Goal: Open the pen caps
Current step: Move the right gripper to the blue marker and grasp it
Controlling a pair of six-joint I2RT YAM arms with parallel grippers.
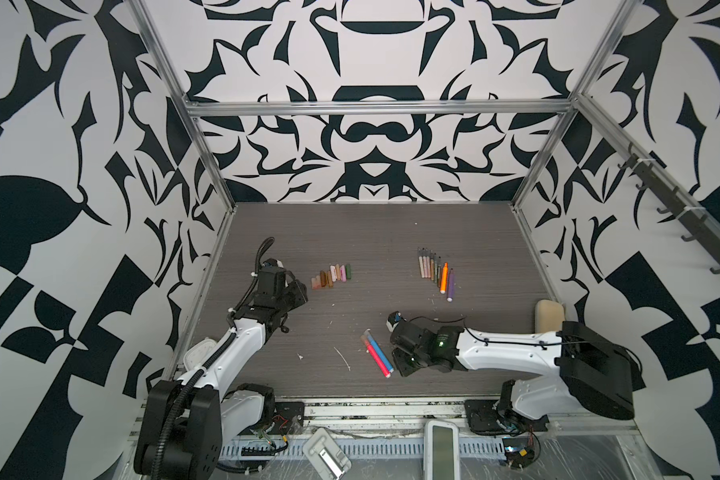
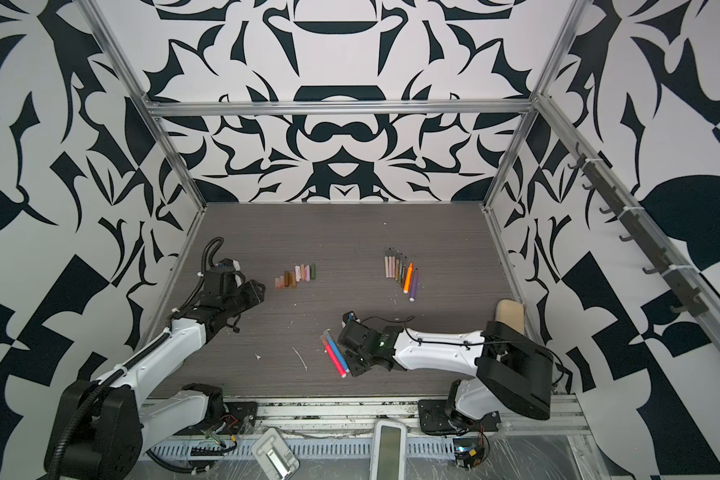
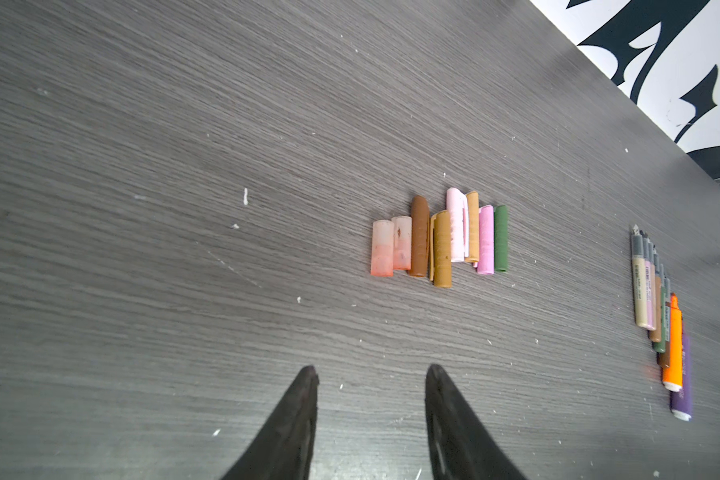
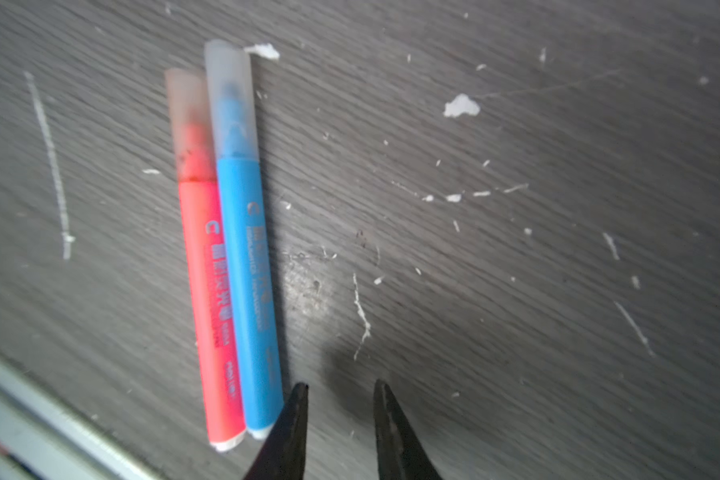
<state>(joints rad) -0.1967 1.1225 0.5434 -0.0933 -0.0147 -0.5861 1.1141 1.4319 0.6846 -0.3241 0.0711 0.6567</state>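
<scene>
Caps [image 3: 437, 239] run peach, brown, tan, pink, green. Pens [image 3: 659, 316] go beige, lilac, brown, green, then orange, purple. Pink pen [image 4: 208, 291] and blue pen [image 4: 246, 270], both with frosted ends. Grey woodgrain table [image 3: 184, 166], black-and-white swirled walls [image 1: 371, 158].

A dark grey wood-grain desk [image 1: 371, 232] is filling the floor of the enclosure. Small white scraps [image 1: 342, 358] are lying scattered over its near half, and one larger white crumb [image 4: 461, 106] is showing close up in the right wrist view. Black-and-white patterned walls [image 1: 375, 158] are standing around three sides, with an aluminium bar [image 1: 379, 107] running across the back one. A rail of dark hooks [image 1: 678, 199] is slanting along the right wall. A beige pad [image 1: 549, 313] is sitting at the desk's right edge. A white tub [image 1: 198, 357] is resting at the left edge, partly hidden. Below the front edge, a slotted cable duct [image 1: 383, 449] is running across, with a white oblong device [image 1: 441, 451] and a grey clip-like piece [image 1: 327, 455] lying over it.
</scene>
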